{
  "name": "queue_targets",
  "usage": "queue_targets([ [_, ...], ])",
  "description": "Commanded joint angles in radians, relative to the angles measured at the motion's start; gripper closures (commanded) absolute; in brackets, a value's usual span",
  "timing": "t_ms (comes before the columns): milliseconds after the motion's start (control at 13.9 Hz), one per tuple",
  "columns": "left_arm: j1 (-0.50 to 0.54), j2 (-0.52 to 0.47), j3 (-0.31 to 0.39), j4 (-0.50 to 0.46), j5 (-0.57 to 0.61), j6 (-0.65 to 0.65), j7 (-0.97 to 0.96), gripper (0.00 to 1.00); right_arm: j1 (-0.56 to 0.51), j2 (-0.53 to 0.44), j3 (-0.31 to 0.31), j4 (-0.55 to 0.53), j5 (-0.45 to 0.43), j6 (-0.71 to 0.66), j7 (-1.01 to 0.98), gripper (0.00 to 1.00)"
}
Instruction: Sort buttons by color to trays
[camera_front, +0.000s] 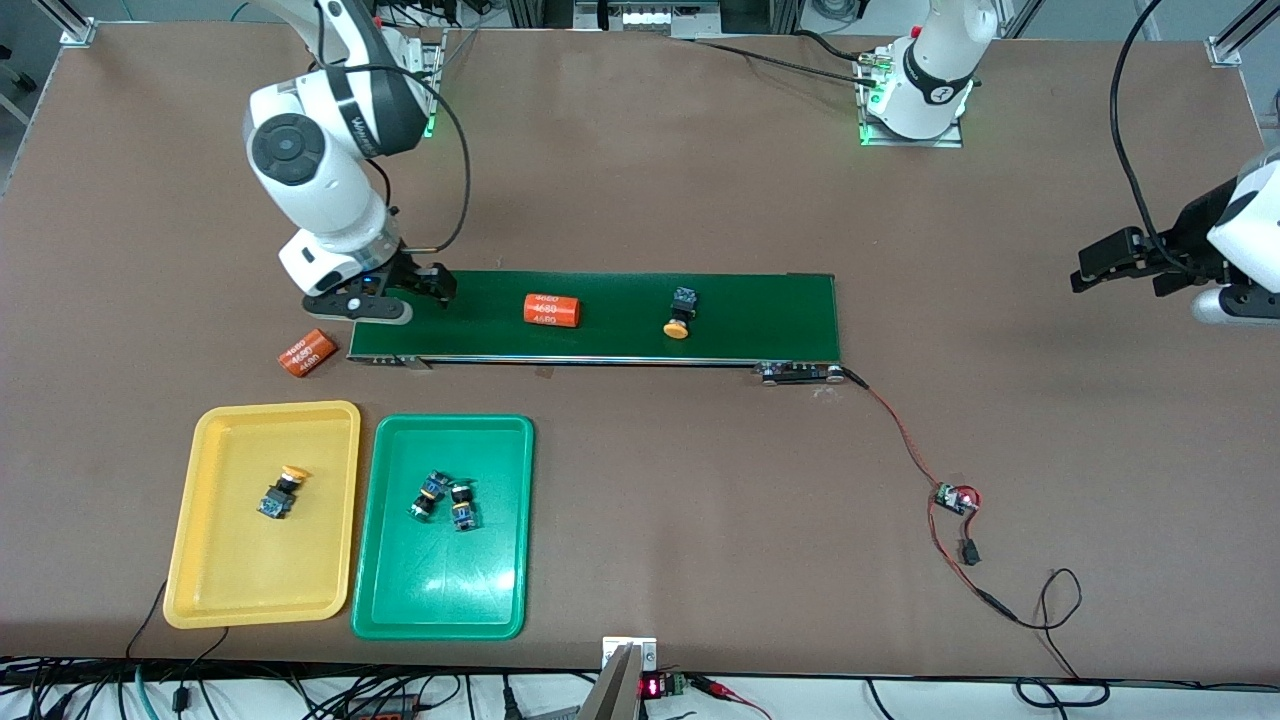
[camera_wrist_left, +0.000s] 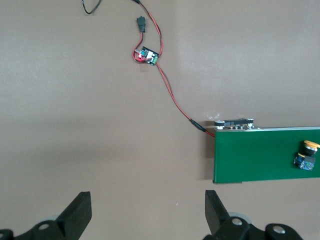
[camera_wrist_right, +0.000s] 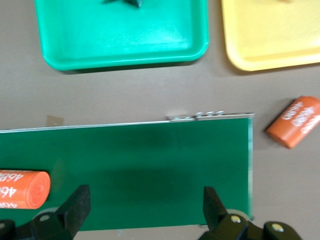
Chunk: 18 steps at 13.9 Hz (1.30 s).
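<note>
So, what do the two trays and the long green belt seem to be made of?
The yellow tray and green tray look like glossy moulded plastic: rounded corners, with light glare on the green one's floor. The belt looks like matte rubber or fabric, without reflections, probably in a metal frame, judging by its silvery edge.

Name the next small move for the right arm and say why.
Probably shift the open right gripper along the belt until it is over the yellow button. That button is the only one not in a tray: the green tray holds two, the yellow tray one. An orange cylinder lies between.
</note>
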Motion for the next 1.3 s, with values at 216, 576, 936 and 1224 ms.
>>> queue_targets([
  [216,-0.021,0.0,0.007,0.061,0.028,-0.086,-0.087,0.0,-0.073,-0.158,0.005,-0.138,0.008,-0.007,-0.066,0.0],
  [576,-0.024,-0.002,0.002,0.049,0.029,-0.082,-0.089,0.0,-0.052,-0.132,0.013,-0.175,0.014,0.039,-0.045,0.0],
  [936,-0.012,-0.022,0.013,0.049,0.028,-0.071,-0.084,0.0,0.049,-0.02,0.013,-0.156,0.014,0.133,0.095,0.0],
  [1224,-0.001,-0.04,0.011,0.049,0.028,-0.071,-0.078,0.0,0.081,0.012,0.014,-0.15,0.014,0.167,0.157,0.0],
])
